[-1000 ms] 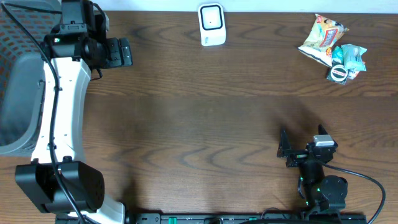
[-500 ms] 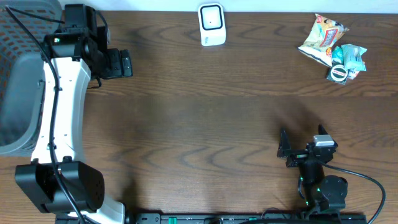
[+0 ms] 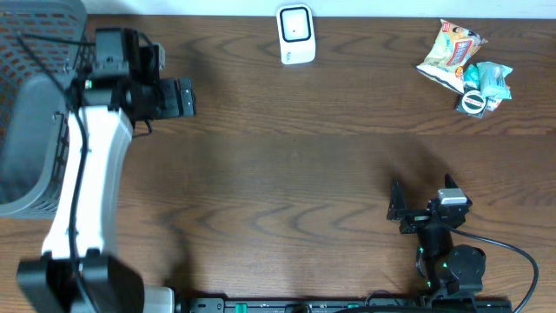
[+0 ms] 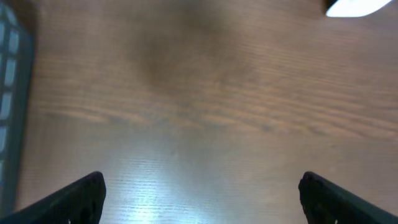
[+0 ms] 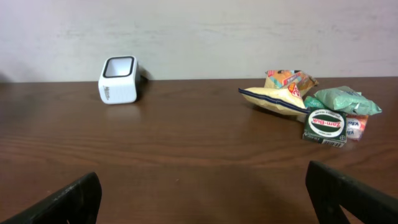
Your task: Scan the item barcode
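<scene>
Dark wood worktop point(image 3: 287, 174). White scanner point(image 3: 295, 35) top centre, snack packets point(image 3: 465, 65) upper right. Left end effector point(image 3: 189, 97) upper left, right end effector point(image 3: 395, 207) lower right: both wide, empty.

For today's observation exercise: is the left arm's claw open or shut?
Open. The left claw has its black fingers far apart in the wrist view, only brown wooden table between.

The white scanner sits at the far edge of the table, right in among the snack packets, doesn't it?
Not quite: the white scanner does sit at the far edge of the table, but alone, well apart from the snack packets, as the overhead view shows.
</scene>
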### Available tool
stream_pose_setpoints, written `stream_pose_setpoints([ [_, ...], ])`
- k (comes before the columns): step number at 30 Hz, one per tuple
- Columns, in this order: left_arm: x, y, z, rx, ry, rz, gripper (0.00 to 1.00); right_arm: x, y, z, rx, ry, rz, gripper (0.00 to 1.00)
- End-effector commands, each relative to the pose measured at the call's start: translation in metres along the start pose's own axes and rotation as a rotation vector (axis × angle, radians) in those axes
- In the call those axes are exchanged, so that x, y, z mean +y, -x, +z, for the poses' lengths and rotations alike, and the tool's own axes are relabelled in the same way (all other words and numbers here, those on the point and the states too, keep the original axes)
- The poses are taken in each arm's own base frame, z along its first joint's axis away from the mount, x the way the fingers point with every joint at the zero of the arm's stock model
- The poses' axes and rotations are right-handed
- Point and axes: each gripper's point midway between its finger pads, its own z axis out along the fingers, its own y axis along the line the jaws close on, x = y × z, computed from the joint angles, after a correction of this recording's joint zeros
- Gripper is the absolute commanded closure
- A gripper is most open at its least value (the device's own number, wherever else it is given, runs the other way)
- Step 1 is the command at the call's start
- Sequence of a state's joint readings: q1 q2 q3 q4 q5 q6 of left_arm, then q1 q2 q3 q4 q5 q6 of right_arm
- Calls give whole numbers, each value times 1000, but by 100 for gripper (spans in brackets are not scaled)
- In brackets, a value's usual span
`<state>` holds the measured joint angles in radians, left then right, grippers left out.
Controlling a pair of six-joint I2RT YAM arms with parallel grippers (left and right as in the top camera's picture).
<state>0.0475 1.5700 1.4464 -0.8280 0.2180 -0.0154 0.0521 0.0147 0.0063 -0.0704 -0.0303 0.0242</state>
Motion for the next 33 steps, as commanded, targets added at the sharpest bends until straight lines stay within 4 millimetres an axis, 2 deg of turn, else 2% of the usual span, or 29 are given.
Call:
stream_pose_setpoints([
  [1,-23,-10,-20,-94,-110,102,2,1,1,0,-4,1,-15,1],
  [6,-33,-32,-34,-209,-139,166,2,1,0,0,-3,1,-15,1],
  [12,-38,-75,-53,-289,-154,199,2,1,0,0,-3,0,-15,1],
  [15,-37,-95,-68,-351,-157,211,2,1,1,0,-4,0,-15,1],
  [21,-39,-119,-106,-497,-161,240,2,1,1,0,-4,1,-15,1],
  [23,-37,-130,-113,-507,-157,241,2,1,0,0,-3,1,-15,1],
  [26,-35,-143,-110,-501,-157,239,2,1,1,0,-4,1,-15,1],
  [29,-35,-151,-97,-493,-171,233,2,1,0,0,-3,1,-15,1],
  [33,-36,-150,-84,-560,-199,228,2,1,0,0,-3,1,-15,1],
])
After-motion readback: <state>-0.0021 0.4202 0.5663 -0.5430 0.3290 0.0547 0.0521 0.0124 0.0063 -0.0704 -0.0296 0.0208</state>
